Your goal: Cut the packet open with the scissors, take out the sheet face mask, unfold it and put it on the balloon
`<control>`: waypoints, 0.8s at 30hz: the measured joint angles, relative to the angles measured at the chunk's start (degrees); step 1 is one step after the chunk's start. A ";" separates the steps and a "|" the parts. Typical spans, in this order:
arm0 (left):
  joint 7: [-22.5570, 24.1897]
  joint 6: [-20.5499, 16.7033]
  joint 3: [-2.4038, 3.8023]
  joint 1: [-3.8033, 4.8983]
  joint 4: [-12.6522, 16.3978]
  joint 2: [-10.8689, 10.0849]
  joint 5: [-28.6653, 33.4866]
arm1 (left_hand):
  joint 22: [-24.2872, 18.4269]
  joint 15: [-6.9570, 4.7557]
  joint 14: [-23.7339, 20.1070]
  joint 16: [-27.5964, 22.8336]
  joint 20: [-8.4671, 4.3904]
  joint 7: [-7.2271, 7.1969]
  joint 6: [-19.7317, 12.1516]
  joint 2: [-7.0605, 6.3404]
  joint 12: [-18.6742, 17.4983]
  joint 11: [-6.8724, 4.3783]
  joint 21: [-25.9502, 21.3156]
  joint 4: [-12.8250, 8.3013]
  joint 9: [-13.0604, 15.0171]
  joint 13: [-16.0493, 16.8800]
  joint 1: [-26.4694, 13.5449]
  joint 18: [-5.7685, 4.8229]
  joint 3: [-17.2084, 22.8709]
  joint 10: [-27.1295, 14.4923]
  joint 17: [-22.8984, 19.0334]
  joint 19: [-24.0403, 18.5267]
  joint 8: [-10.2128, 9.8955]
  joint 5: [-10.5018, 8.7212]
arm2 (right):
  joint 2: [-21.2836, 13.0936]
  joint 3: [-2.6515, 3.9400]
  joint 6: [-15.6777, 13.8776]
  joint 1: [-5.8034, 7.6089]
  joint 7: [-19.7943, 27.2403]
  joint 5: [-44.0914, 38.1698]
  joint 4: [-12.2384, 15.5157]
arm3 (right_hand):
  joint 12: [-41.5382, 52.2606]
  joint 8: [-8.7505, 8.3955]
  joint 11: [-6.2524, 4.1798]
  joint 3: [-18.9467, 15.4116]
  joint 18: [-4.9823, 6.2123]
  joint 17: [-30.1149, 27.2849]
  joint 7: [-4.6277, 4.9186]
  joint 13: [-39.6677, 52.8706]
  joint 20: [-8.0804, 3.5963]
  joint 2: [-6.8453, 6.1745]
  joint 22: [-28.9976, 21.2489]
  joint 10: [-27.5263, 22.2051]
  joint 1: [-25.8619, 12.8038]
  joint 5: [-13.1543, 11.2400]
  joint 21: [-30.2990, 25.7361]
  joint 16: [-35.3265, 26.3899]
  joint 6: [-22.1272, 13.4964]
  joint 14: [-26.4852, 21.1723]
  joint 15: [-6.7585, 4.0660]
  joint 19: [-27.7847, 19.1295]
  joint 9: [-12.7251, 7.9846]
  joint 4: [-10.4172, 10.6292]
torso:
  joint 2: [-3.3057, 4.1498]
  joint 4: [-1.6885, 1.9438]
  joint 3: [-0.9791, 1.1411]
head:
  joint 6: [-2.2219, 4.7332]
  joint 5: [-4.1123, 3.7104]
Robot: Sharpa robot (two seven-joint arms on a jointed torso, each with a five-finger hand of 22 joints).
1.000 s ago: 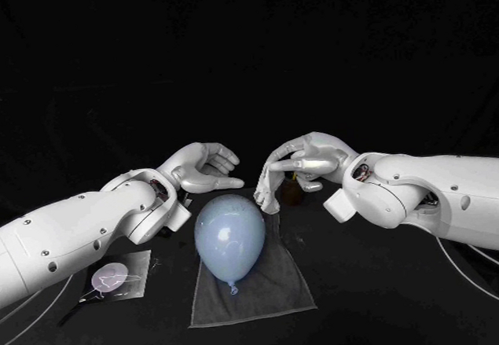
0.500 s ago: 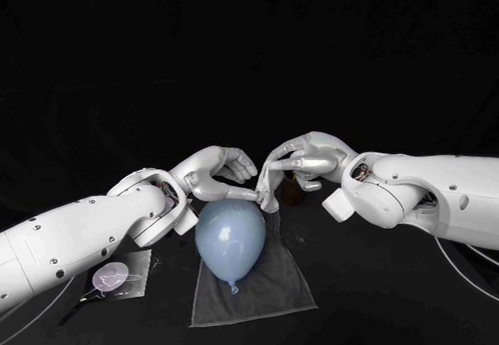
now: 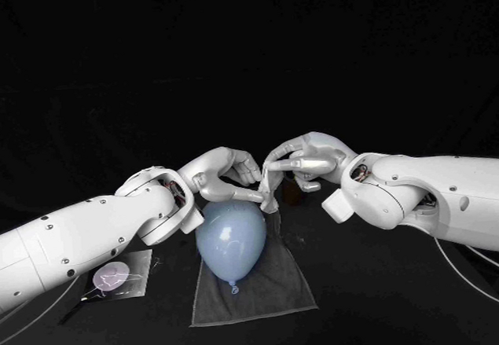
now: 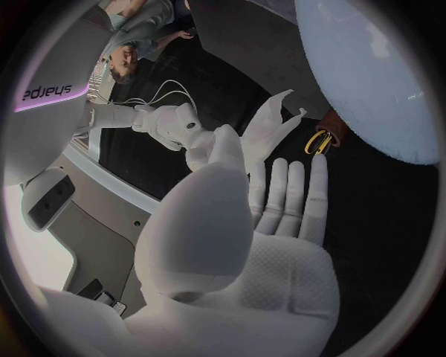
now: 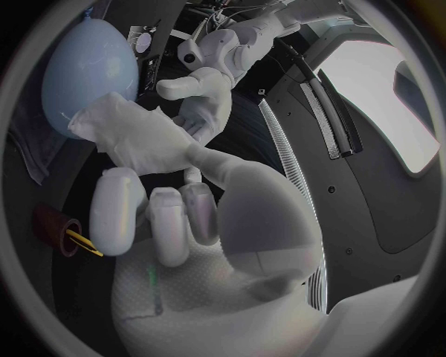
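White sheet face mask [image 3: 269, 189], crumpled, hangs just above far end of pale blue rubber balloon [image 3: 230, 235], pinched in my right hand [image 3: 300, 163]. My left hand [image 3: 221, 178] close beside, thumb at mask's lower edge; grip or not, cannot tell. Balloon lies on grey cloth [image 3: 262, 294] on black desk [image 3: 371, 307]. Clear plastic packet [image 3: 122, 276] left of cloth. Yellow-handled scissors [image 4: 319, 141] beyond balloon.

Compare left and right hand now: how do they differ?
Right hand pinches the sheet mask, which hangs from it; left hand holds nothing. Right hand's fingers are curled in; left hand's are stretched toward the mask. Left hand is above the balloon's far end, right hand to the right of it.
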 measured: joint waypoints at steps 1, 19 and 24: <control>-0.17 -0.03 0.00 0.00 -0.01 0.07 -0.31 | 0.00 -0.14 0.14 0.00 0.00 0.13 0.22 0.00 0.01 -0.08 0.00 0.02 -0.12 0.00 0.00 0.00 -0.02 0.08 -0.08 0.00 0.00 0.00 | 0.02 0.00 -0.01 0.00 0.01 0.00 0.02 | 0.00 0.00 0.00 0.00 0.00 0.00 0.00 0.00 0.00 0.00 0.00 0.00 0.00 0.00 0.00 -0.08 0.00 0.00 0.00 0.00 0.00 0.00 | 0.00 -0.01 0.00 | -0.01 0.00; -1.94 -0.89 -0.01 0.00 -0.76 0.78 -2.28 | -0.01 -1.58 2.61 0.56 -0.20 0.55 4.08 3.00 0.86 -1.52 0.62 0.95 -2.42 -0.45 3.36 0.86 -1.28 3.16 -0.77 1.64 -1.31 0.00 | -0.03 0.01 -0.10 0.00 0.18 0.17 0.54 | 0.26 0.00 0.00 0.16 -0.05 -0.04 -0.10 0.01 -0.15 -0.09 0.05 0.00 -0.08 0.27 0.00 0.08 -0.10 0.00 0.00 0.14 0.00 -0.16 | 0.03 0.03 -0.03 | -0.03 -0.18; -1.47 -1.82 -0.02 -0.03 -1.06 1.12 -1.06 | 0.05 -2.51 4.66 0.56 -0.31 -0.05 7.85 7.44 -0.57 -2.44 0.62 1.43 -4.51 -1.61 6.22 1.76 -0.79 5.54 -1.45 2.15 -3.96 0.00 | -0.07 0.01 -0.09 0.00 0.20 0.22 0.43 | 0.25 0.00 0.00 0.16 -0.06 -0.03 -0.11 0.02 -0.16 -0.09 0.05 0.00 -0.08 0.26 0.00 0.04 -0.11 0.00 0.00 0.15 0.00 -0.16 | 0.07 -0.01 -0.07 | -0.02 -0.31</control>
